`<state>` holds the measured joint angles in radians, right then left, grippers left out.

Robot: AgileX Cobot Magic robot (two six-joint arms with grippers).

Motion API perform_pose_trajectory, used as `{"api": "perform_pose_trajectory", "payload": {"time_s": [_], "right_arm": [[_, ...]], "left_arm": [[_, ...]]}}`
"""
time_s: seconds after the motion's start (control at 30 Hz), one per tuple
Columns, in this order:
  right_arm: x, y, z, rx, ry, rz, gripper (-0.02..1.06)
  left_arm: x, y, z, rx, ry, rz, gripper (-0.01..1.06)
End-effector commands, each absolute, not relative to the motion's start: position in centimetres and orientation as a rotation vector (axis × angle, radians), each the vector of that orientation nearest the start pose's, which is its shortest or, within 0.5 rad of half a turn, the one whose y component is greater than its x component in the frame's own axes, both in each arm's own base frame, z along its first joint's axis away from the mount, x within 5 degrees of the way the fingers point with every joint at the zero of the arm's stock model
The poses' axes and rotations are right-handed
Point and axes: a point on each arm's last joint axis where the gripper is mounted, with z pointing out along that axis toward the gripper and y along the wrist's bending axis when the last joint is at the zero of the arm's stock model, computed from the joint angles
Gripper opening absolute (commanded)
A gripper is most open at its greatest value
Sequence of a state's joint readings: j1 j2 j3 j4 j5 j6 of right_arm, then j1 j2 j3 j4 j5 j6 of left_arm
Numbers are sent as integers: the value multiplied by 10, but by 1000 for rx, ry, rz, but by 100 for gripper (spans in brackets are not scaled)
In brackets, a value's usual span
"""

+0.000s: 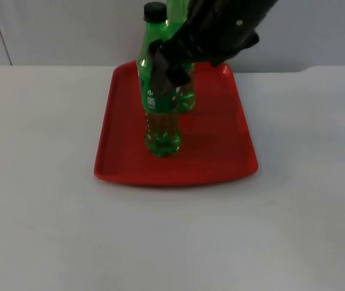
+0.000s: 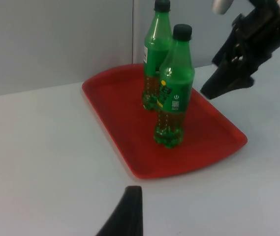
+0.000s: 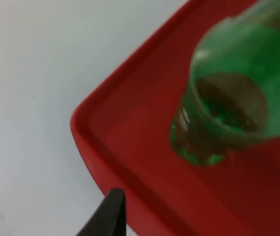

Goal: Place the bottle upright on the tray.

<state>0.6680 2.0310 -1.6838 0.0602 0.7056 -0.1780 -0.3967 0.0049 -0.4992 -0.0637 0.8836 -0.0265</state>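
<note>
Front green plastic bottle [image 1: 160, 115] stands upright on red plastic tray [image 1: 227, 157], beside 1 rear bottle [image 2: 155, 59]. Right gripper [image 1: 166, 66] at its label; jaws' state: open. Advise straight, slow withdrawal.

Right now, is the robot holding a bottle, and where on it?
Nothing is held. The right hand hangs beside the front bottle, a gap between them; the left hand waits over the table.
</note>
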Motion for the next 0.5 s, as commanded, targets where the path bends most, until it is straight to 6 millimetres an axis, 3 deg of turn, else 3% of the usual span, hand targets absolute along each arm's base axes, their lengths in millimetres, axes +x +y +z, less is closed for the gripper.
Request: {"api": "perform_pose_trajectory", "payload": {"time_s": [0.0,0.27,0.3,0.4,0.47], "right_arm": [[352,281,258,-998,2356,233,105],[324,262,313,-975,2367,263,105],[324,262,313,-975,2367,263,105],[310,254,340,-950,2338,317,105],[306,252,346,-948,2327,324,105]], "left_arm": [[0,-5,291,335,1850,-364,91],[0,-5,291,335,1850,-364,91],[0,-5,291,335,1850,-364,91],[0,-5,291,335,1850,-364,91],[0,-5,291,335,1850,-364,91]]}}
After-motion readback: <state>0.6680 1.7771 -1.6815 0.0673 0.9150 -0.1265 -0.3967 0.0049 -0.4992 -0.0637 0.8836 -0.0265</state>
